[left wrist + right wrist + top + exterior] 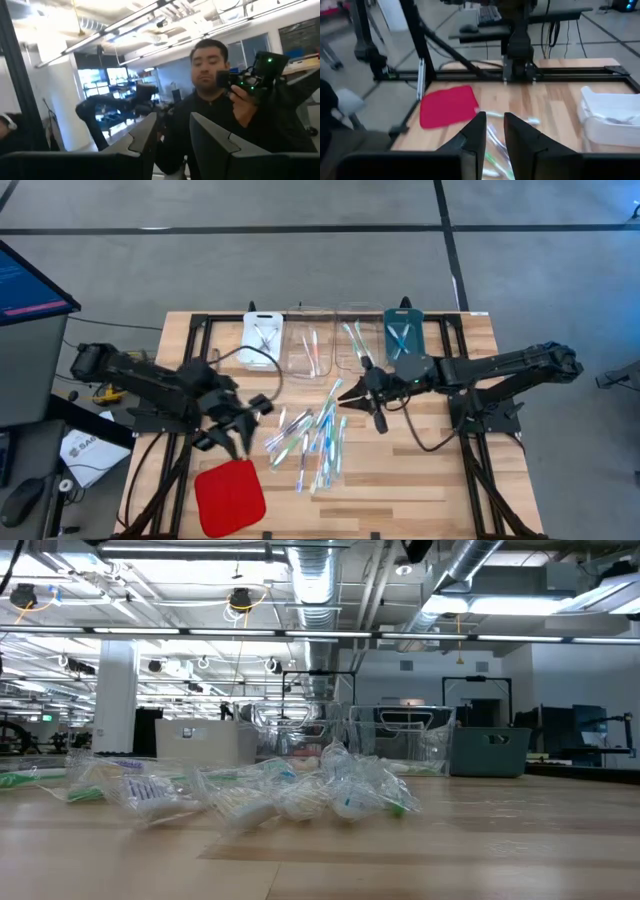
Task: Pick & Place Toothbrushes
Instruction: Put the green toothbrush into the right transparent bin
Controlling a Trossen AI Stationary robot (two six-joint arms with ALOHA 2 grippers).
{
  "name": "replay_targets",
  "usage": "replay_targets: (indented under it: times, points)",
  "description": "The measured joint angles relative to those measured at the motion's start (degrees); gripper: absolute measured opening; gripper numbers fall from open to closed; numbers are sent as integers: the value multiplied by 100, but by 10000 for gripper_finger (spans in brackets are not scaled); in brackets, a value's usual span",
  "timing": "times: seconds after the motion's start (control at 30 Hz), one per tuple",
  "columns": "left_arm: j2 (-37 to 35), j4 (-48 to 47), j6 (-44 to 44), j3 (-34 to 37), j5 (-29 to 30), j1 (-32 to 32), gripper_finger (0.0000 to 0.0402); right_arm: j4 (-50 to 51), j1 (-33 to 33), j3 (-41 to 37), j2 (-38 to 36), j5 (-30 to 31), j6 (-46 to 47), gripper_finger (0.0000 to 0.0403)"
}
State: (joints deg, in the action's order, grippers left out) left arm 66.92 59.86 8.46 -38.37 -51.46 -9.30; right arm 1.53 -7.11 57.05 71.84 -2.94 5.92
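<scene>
1. Two arms reach inward; left end effector (240, 430) and right end effector (362, 402) stand slightly parted, empty.
2. Toothbrushes (312, 438) lie between them on the counter (420, 470).
3. Left wrist view alone shows a person (220, 100).

toothbrushes (312, 438) piled mid-table, red pad (229, 496) near L hand (237, 430), R hand (362, 400) above pile

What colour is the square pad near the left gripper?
Red; the pad shows best in the high view.
</scene>
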Motion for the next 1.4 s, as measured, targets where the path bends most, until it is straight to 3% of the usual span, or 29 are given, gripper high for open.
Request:
replay_targets:
  times: [0.27, 0.47, 0.6, 0.77, 1.03, 1.13, 1.27, 1.4]
  points:
    - [-1588, -95, 233, 428, 157, 241, 108, -634, 140, 81, 1077, -6, 1142, 63]
    - [-2295, -113, 429, 882, 162, 297, 108, -57, 227, 169, 1894, -31, 3276, 63]
    - [-2675, -98, 682, 1050, 171, 295, 108, 413, -44, 163, 2323, -340, 4647, 63]
    - [-2878, -116, 852, 1168, 165, 295, 108, 584, -460, 157, 2512, -282, 6035, 63]
    - [-2943, -126, 968, 1198, 59, 295, 108, 1244, -1118, 393, 2499, 625, 7535, 48]
    - [-2938, -136, 976, 1198, 59, 295, 108, 1292, -1440, 752, 2504, 1130, 7329, 30]
    - [-2938, -104, 965, 1198, 64, 295, 108, 1478, -1852, 1520, 2485, 2308, 6253, 4]
    - [-2938, -88, 954, 1194, 153, 295, 108, 2509, -1914, 1673, 2535, 2769, 6803, 2]
